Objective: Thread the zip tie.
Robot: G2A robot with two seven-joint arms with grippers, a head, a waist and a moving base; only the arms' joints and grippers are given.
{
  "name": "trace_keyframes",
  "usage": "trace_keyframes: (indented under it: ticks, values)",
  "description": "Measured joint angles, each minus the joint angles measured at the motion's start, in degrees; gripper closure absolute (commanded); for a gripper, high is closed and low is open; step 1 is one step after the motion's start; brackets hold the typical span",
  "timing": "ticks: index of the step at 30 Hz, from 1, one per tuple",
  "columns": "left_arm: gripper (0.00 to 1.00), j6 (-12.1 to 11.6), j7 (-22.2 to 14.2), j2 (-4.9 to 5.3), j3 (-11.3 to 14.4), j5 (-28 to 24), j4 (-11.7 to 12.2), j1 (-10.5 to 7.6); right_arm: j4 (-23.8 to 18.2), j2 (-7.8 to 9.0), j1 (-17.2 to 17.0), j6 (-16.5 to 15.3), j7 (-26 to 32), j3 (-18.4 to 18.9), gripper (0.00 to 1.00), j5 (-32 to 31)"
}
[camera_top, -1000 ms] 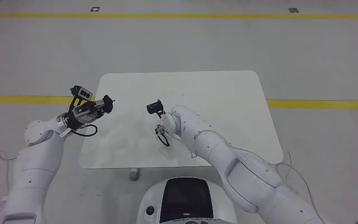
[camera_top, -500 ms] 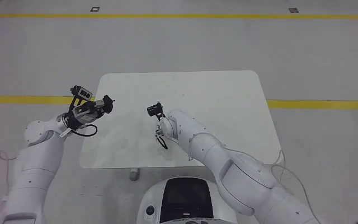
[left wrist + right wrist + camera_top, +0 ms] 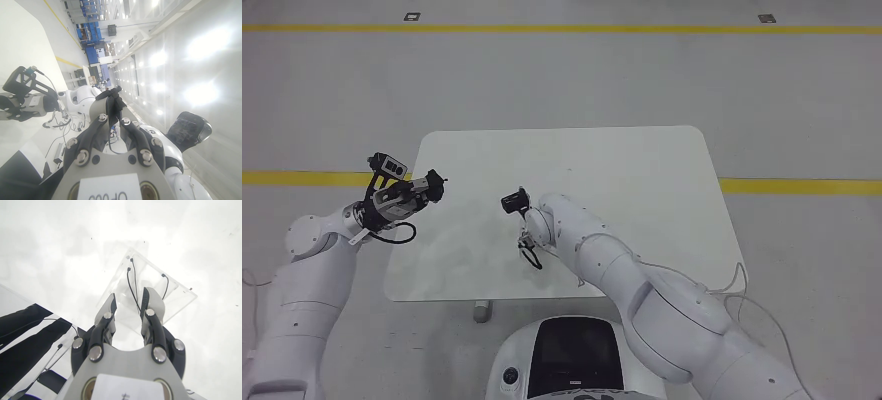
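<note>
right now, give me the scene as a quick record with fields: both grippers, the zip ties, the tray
left gripper: shut on a black zip tie, near the left edge of the table
right gripper: open, over the clear tray
tray contents: three loose zip ties, black, lying in the clear tray
threading: cannot tell how far along

Bright, even light washes out the white surface [image 3: 642,165], with only faint, soft shadows. In the left wrist view, ceiling lamps [image 3: 201,48] bloom into hazy glare.
</note>
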Motion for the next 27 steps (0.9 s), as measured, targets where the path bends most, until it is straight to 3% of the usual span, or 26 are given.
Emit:
trace_keyframes:
  ticks: [10,12,18,27]
  values:
    - [1.0,0.0,0.0,0.0,0.0,0.0,0.0,0.0,0.8,-0.6,0.8,-2.2,5.3,-0.1,0.69,-0.3]
    - [1.0,0.0,0.0,0.0,0.0,0.0,0.0,0.0,0.8,-0.67,0.9,-1.7,4.3,0.1,0.77,-0.5]
    - [1.0,0.0,0.0,0.0,0.0,0.0,0.0,0.0,1.3,-0.87,0.6,-0.3,0.2,0.3,0.75,-1.2]
    - [1.0,0.0,0.0,0.0,0.0,0.0,0.0,0.0,2.7,-1.4,0.1,0.9,-1.7,0.2,0.8,-2.2]
